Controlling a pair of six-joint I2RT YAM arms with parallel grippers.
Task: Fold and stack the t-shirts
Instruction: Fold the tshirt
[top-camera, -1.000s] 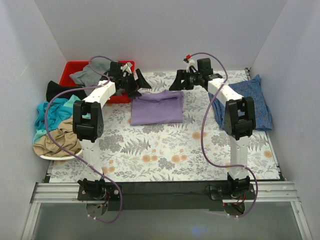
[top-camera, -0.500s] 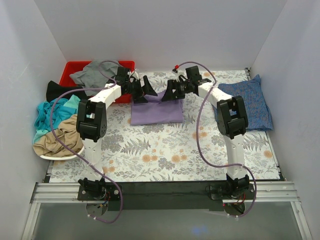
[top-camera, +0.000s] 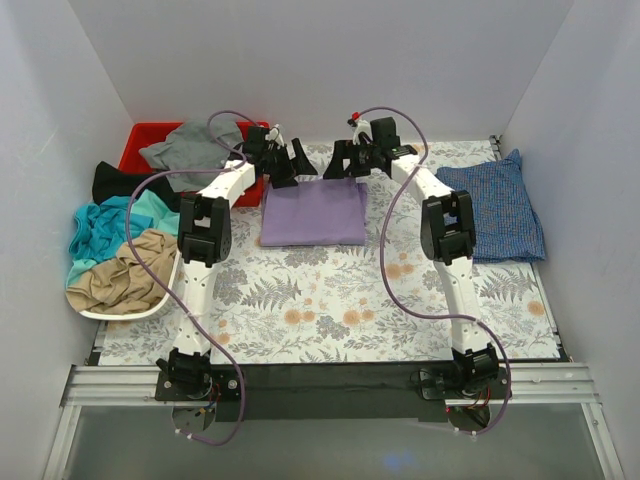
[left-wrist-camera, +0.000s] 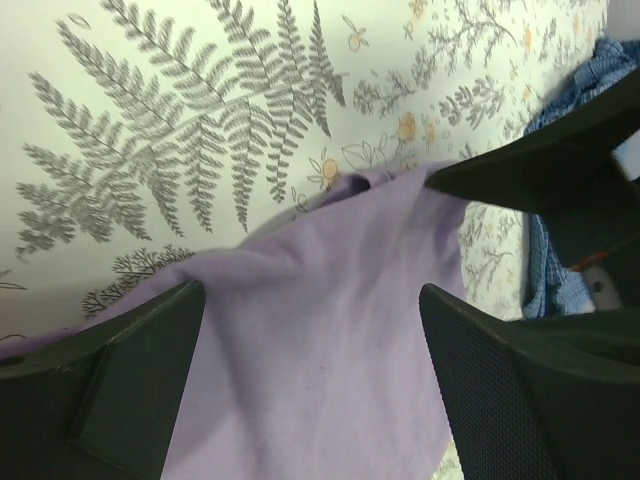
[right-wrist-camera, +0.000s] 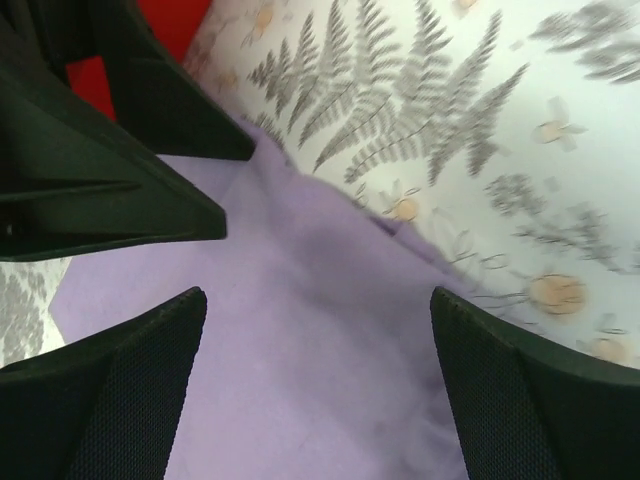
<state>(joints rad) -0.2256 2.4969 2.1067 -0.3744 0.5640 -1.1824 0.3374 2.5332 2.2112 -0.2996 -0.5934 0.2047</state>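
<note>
A lavender-purple t-shirt lies folded flat in the middle back of the table. My left gripper is open and empty above its far left edge; in the left wrist view the purple cloth lies between the spread jaws. My right gripper is open and empty above its far right edge; the purple cloth shows below it. The two grippers face each other closely. A blue checked t-shirt lies at the right.
A red bin at the back left holds a grey shirt. A black shirt, a teal shirt and a tan shirt are piled at the left edge. A floral table cover covers the table.
Both arms have come down, and the grippers have moved closer together at the shirt's far edge. The purple shirt lies flatter and more squared than a second ago.
</note>
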